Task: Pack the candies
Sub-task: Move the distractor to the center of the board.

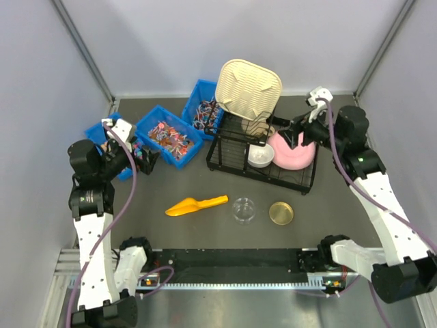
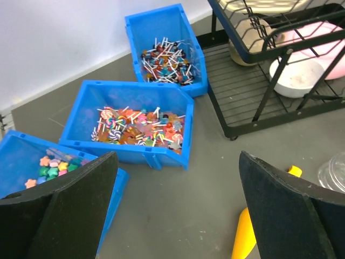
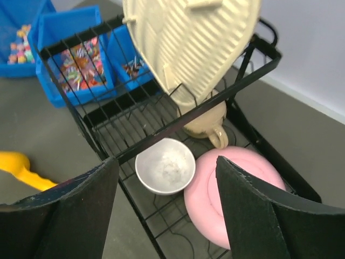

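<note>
Left gripper (image 2: 177,172): wide open, nothing between the fingers, just hanging over the grey table (image 1: 205,179) on the left side, close to the blue bins.
Right gripper (image 3: 166,178): fingers spread apart too, nothing in them, moving above the black wire rack (image 3: 242,80) over on the right.
Candies (image 2: 141,125): still in all three blue bins, the middle one straight ahead of the left gripper. It's a jumble of red, orange and pink with little white bits poking out.
Neighbour bins: the near bin (image 2: 16,156) has pastel star-ish sweets (image 2: 53,168). The far bin (image 2: 156,24) has darker stick sweets (image 2: 164,60) and sits just beside the rack.
Under the right gripper: small white bowl (image 3: 165,166) right beside a pink bowl (image 3: 237,189), both low down in the rack.
Higher in the rack: ribbed beige tray (image 3: 188,48) standing on edge and leaning, with a beige mug (image 3: 207,121) below it.
Front of the table: yellow scoop (image 1: 196,204), clear round dish (image 1: 244,209) and gold lid (image 1: 280,212), lined up left to right between the rack and the arm bases, none of them touching.
</note>
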`<state>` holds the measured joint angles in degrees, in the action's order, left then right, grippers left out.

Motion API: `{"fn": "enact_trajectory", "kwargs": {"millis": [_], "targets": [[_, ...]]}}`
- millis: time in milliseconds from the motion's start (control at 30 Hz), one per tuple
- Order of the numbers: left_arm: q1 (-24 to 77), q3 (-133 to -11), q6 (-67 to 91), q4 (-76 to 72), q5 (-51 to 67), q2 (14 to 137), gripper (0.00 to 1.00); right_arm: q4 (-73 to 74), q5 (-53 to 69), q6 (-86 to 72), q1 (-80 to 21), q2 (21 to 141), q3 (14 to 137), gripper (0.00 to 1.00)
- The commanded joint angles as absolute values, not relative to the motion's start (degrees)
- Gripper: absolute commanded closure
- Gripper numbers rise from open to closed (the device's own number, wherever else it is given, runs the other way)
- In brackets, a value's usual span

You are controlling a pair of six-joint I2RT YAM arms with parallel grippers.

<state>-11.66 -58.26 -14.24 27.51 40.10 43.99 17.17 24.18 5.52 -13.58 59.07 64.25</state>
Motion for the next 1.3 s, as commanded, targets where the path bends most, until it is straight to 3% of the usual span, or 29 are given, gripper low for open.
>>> {"fn": "enact_trajectory", "kwargs": {"millis": [0,267,500,767,1267], "targets": [[-11.95,-57.39,-16.17,27.68,43.42,43.07,0.01,18.00,28.64,11.23,-18.52,59.24,64.96,0.28],[-12.04,-55.55,-16.26,27.07,45.09,42.98,0.01,28.90,29.62,28.29,-34.70,52.38,61.88,0.18],[-12.48,-54.84,-16.00,26.72,44.74,42.54,0.01,32.96,28.56,32.69,-45.96,63.95,66.79,0.15],[-13.27,-54.14,-13.54,24.79,39.91,42.63,0.01,26.75,39.02,30.59,-46.67,80.05,75.75,0.12],[-14.50,-52.56,-12.83,23.12,39.29,42.98,0.01,17.93,32.78,23.56,-42.81,96.06,84.98,0.09]]}}
